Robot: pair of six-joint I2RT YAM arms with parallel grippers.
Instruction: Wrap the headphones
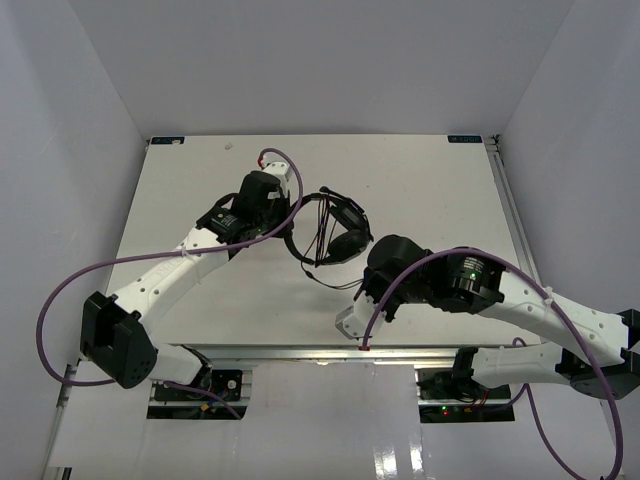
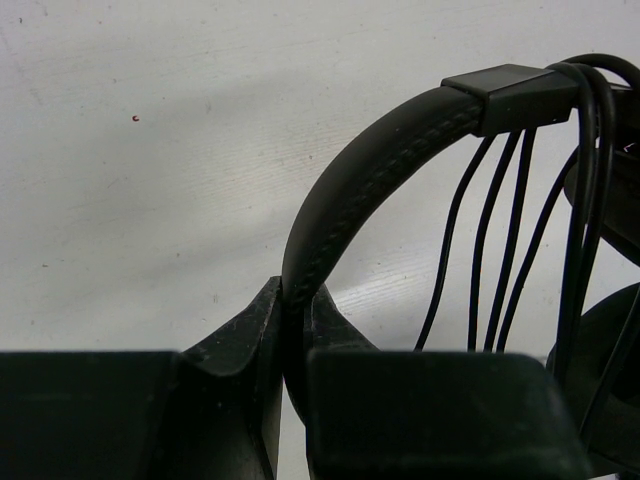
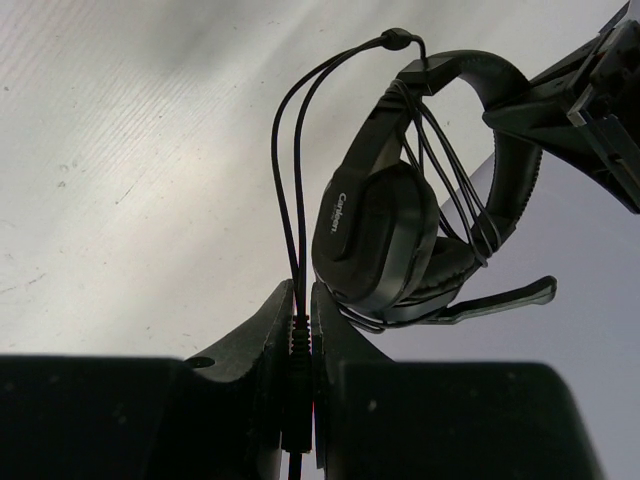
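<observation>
White table point(image 1: 420, 180) and plain pale walls point(image 1: 330, 70) make up the setting, with the headphones point(image 1: 345, 240) near the middle of the table, between the two arms. The left gripper point(image 2: 295, 310) reaches in from the left, and its fingers are pinched tight on the padded headband point(image 2: 370, 170), which arches up and to the right out of the narrow gap between them. The right gripper point(image 3: 302, 310) sits just near and right of the headphones, its fingers closed almost together on the thin black cable point(image 3: 285, 170) at a ribbed sleeve. From there the cable rises in a double strand to the top of the headband. Several strands of it cross the headband beside the earcup point(image 3: 380, 240), and the boom mic point(image 3: 500, 298) sticks out below.
</observation>
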